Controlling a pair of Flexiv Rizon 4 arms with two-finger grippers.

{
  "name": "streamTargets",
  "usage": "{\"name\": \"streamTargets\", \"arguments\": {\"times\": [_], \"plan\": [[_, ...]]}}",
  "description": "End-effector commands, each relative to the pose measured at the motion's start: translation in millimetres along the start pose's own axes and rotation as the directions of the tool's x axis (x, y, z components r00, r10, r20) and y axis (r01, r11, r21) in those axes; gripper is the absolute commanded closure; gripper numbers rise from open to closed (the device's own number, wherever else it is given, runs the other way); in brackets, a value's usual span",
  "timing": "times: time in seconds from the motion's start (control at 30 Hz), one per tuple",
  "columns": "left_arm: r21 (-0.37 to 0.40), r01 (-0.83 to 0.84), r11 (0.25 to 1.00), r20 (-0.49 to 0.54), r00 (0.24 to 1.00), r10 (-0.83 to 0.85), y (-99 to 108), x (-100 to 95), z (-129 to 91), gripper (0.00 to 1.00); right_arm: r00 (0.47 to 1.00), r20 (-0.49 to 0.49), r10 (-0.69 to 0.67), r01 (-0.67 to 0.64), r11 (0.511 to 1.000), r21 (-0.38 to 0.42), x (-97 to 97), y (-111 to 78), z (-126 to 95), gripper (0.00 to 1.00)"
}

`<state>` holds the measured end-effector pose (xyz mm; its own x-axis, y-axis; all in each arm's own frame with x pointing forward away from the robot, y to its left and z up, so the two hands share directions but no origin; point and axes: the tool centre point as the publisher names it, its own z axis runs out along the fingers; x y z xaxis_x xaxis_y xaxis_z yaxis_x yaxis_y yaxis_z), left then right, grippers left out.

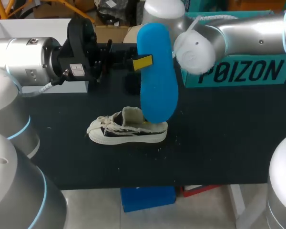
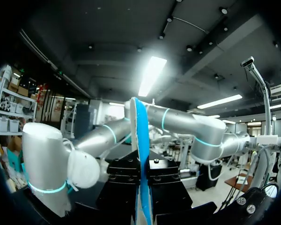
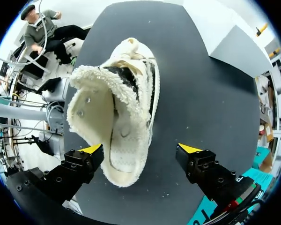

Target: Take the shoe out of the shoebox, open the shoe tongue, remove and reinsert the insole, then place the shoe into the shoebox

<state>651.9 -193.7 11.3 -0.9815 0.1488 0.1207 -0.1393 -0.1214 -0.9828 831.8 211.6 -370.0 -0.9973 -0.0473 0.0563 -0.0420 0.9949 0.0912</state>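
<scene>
1. In the head view the light falls evenly from overhead. The black table (image 1: 219, 143) takes it matte, with no glare.
2. The shoe (image 1: 127, 130), below the left gripper (image 1: 143, 62), throws only a thin, soft shadow along its sole.
3. The blue insole (image 1: 156, 71) clamped in that gripper is evenly lit. The white joint of the right arm (image 1: 200, 47) beside it carries a bright highlight.
4. In the left wrist view a ceiling strip lamp (image 2: 151, 75) above the gripper blazes white. The ceiling around it is dim, and the gripper's black fingers are nearly silhouettes.
5. The right wrist view is bright. The pale fleece lining ahead of the wide-spread right gripper (image 3: 140, 149) is close to washed out, while the shoe's interior is shaded.
</scene>
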Motion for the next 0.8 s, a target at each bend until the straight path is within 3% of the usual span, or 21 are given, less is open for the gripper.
{"name": "streamTargets", "arguments": {"times": [0.03,0.13,0.27,0.4,0.6,0.7,0.8], "plan": [[-0.003,0.001,1.000,0.001,1.000,-0.001,0,0.8,0,1.00,1.000,0.015,0.013,-0.018,0.919,0.395,-2.7,9.1,9,0.00],[-0.003,0.001,1.000,0.001,1.000,-0.001,0,0.8,0,1.00,0.998,0.043,0.042,-0.055,0.930,0.363,-3.8,10.8,14,0.00],[-0.003,0.001,1.000,0.001,1.000,-0.001,0,0.8,0,1.00,0.996,0.053,0.072,-0.084,0.950,0.301,-5.5,11.0,22,0.11],[-0.003,0.001,1.000,0.001,1.000,-0.001,0,0.8,0,1.00,0.994,0.047,0.100,-0.109,0.965,0.237,-5.5,10.6,27,0.08],[-0.003,0.001,1.000,0.001,1.000,-0.001,0,0.8,0,1.00,0.990,0.022,0.138,-0.140,0.979,0.147,-6.2,7.2,32,0.13],[-0.003,0.001,1.000,0.001,1.000,-0.001,0,0.8,0,1.00,0.990,0.014,0.141,-0.141,0.983,0.120,-6.5,7.7,34,0.31],[-0.003,0.001,1.000,0.001,1.000,-0.001,0,0.8,0,1.00,0.990,0.003,0.140,-0.139,0.985,0.104,-7.2,7.8,37,0.59]]}}
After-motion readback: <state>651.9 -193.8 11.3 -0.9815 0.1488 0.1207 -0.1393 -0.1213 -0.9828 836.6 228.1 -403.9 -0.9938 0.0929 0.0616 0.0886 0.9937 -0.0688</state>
